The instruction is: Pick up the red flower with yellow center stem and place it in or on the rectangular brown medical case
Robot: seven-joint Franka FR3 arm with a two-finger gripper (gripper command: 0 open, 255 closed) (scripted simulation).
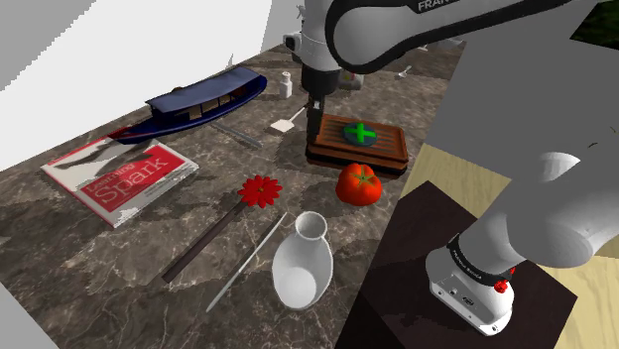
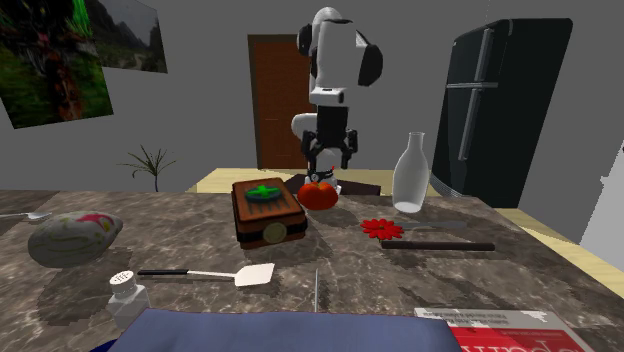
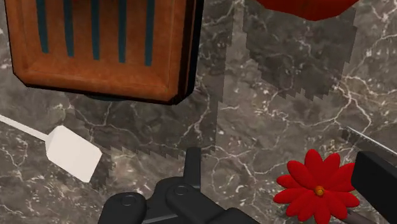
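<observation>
Gripper (image 2: 329, 160) wide open, nothing held. Red flower (image 1: 260, 189) flat on marble top (image 1: 119, 260), apart fr. brown case (image 1: 382, 151). Book (image 1: 119, 178) cover: "Spark"; arm (image 1: 397, 35): "FRAN".

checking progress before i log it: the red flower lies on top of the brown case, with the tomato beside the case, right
Not quite. The red flower is not on the brown case; the shoulder view shows it lying on the marble tabletop, apart from the case. The tomato is beside the case, as you said.
</observation>
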